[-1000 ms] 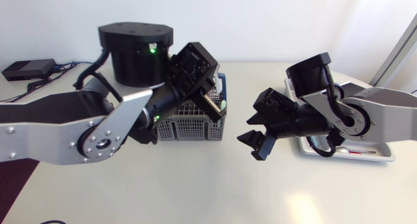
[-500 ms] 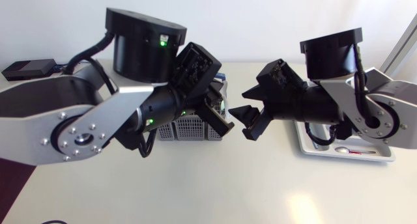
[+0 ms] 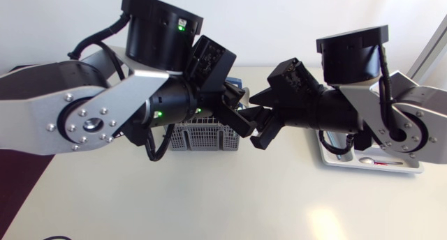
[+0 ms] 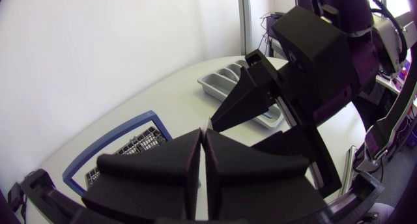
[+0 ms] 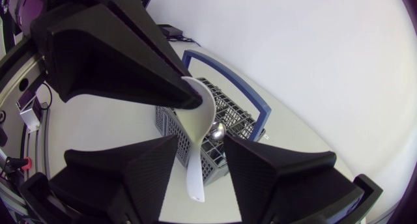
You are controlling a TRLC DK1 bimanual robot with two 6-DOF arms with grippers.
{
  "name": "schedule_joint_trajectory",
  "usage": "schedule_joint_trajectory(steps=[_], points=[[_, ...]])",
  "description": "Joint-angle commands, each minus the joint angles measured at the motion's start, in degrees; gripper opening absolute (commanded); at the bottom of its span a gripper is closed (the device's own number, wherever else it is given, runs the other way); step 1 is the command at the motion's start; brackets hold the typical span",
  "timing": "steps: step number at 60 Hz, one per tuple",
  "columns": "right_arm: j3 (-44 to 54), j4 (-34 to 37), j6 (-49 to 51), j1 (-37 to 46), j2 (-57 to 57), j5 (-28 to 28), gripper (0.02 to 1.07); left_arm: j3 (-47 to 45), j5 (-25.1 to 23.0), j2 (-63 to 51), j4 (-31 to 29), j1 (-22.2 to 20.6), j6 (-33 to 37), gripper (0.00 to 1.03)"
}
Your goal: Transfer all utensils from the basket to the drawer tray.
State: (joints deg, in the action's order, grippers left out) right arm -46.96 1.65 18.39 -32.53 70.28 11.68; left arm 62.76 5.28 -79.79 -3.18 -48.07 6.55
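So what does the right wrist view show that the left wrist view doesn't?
Only the right wrist view: the spoon, held by the left end effector and hanging between the right end effector's open fingers. Only the left wrist view: the tray, beyond the right end effector. Both: the basket and both end effectors.

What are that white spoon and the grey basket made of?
White spoon: probably plastic, possibly ceramic; it looks smooth, opaque and faintly glossy. Grey basket: likely moulded plastic, going by its matte, evenly latticed walls and blue edge.
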Motion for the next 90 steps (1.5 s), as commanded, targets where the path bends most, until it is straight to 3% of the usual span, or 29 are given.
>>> schedule_joint_trajectory(steps=[1,3,13,21,26,40,69,90], points=[[-1.2,-0.3,-1.1,-0.3,0.4,-0.6,0.16,1.7,-0.7,-0.8,-0.2,0.5,-1.5,0.03],[-1.1,-0.2,-1.0,-0.3,0.5,-0.6,0.09,1.7,-0.8,-0.7,-0.2,0.5,-1.6,0.03],[-0.4,0.1,-1.0,-0.3,0.4,-0.2,0.08,1.8,-1.3,-0.5,-0.2,0.6,-2.2,0.06],[0.2,1.2,-1.0,-0.3,0.6,0.9,0.08,2.5,-1.4,0.2,0.1,0.7,-2.2,0.30],[0.8,2.0,-0.7,-0.2,0.7,1.2,0.08,2.8,-1.3,1.0,1.1,1.1,-2.2,0.39],[3.8,4.7,2.7,2.4,0.9,3.6,0.08,3.6,0.3,3.7,3.5,6.4,-2.2,0.49],[10.7,7.2,15.8,20.2,-0.5,11.6,0.08,1.1,1.3,7.8,3.4,18.0,-0.4,0.50],[4.9,18.0,41.9,46.2,4.9,19.3,0.08,-3.4,1.0,5.3,0.2,20.3,5.7,0.50]])
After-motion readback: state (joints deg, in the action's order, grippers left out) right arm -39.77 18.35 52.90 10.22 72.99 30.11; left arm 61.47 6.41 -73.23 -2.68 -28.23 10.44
